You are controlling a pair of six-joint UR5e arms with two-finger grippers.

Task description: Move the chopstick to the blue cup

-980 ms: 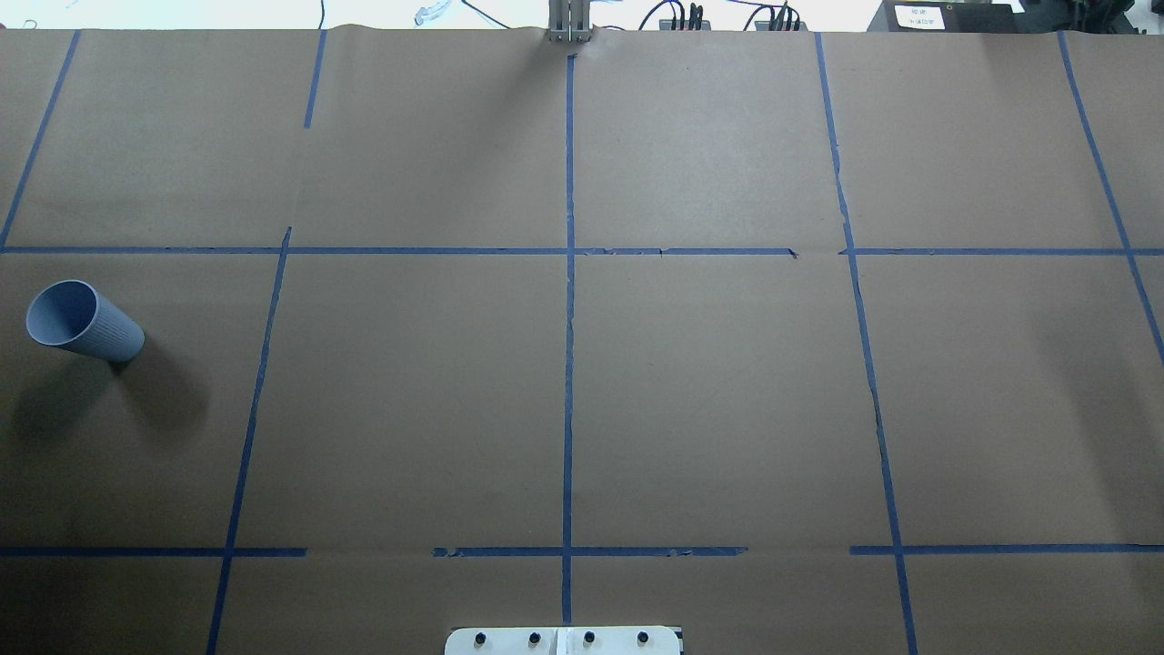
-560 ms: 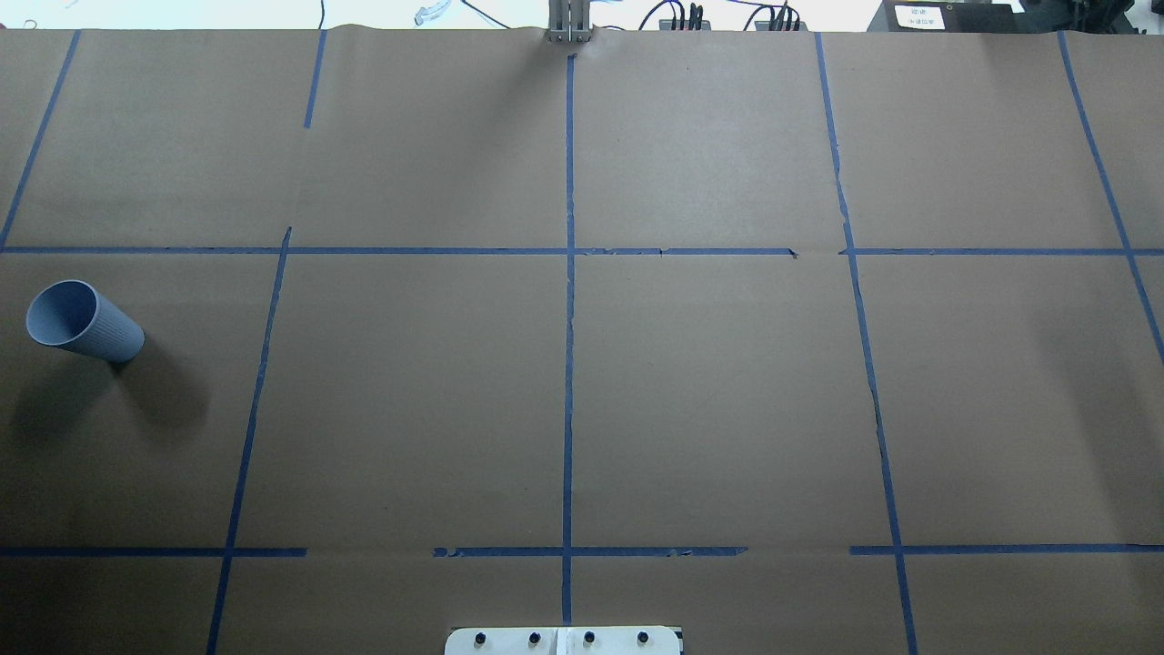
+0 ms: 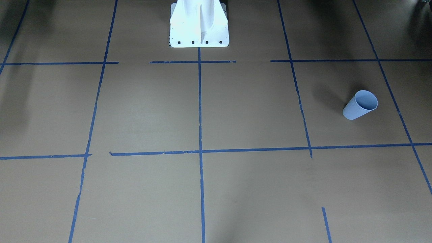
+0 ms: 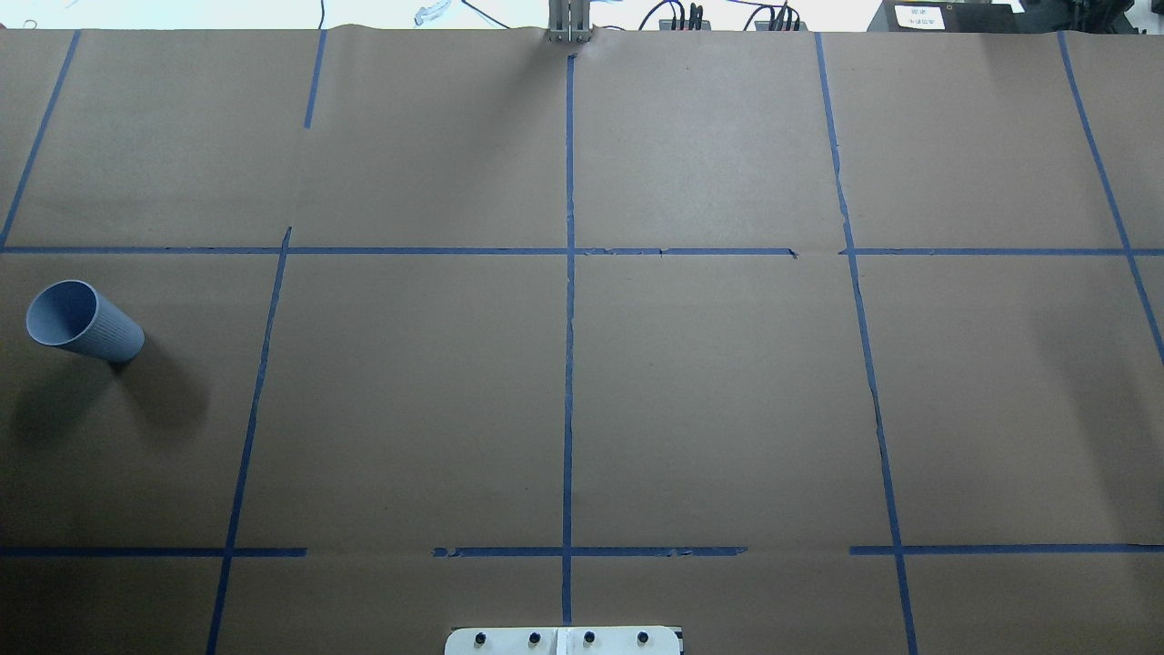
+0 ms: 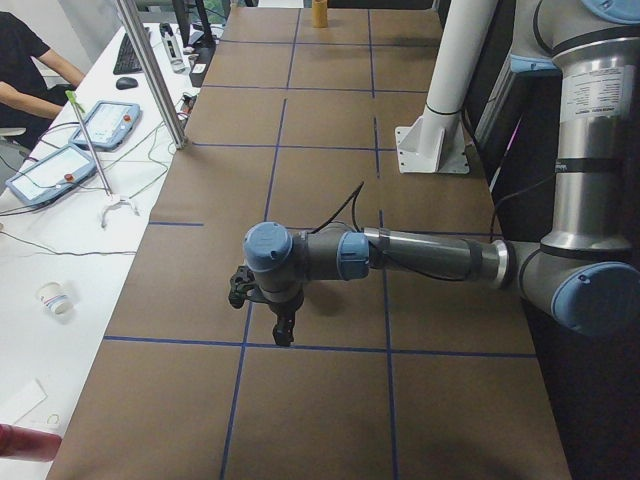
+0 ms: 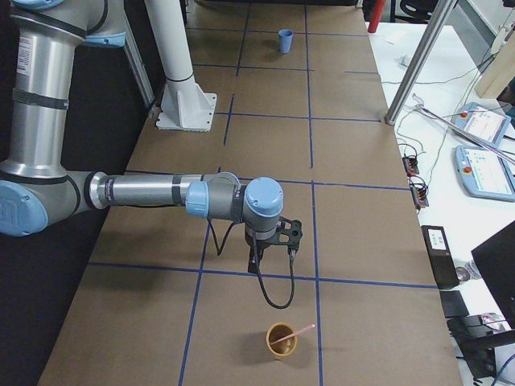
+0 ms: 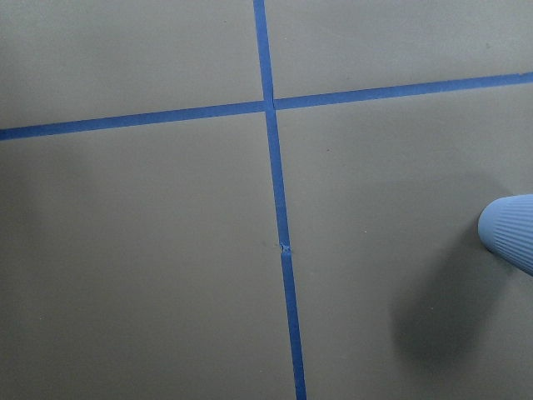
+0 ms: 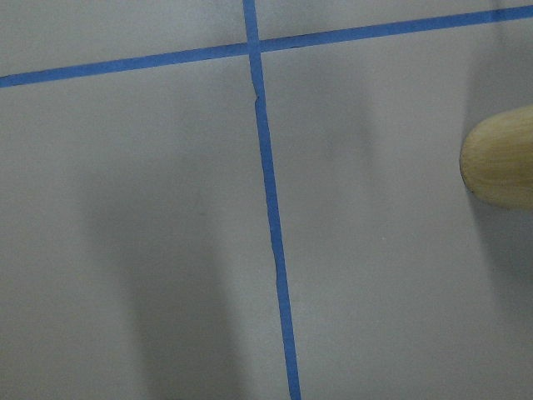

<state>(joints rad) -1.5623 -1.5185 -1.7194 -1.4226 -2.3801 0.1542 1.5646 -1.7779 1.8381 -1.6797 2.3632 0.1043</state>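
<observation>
Exterior right view shows us the chopstick (image 6: 294, 334) leaning in a tan cup (image 6: 282, 344) at the table's (image 6: 354, 241) right end, its upper end poking out over the rim. The right gripper (image 6: 273, 248) hangs high over the brown paper near that cup, pointing down and apart from it. From this side angle we cannot tell how wide its jaws stand, but they hold nothing.

The blue cup (image 4: 84, 320) stands upright at the opposite, left end of the table, well apart from the chopstick, inside a square of the blue tape grid (image 4: 568, 364). We find the left gripper (image 5: 265, 310) only in the exterior left view, high over a tape line, and we cannot tell its jaws' state either. The left wrist camera catches the blue cup's ribbed wall at its right edge, and the right wrist camera catches the tan cup at its right edge.
</observation>
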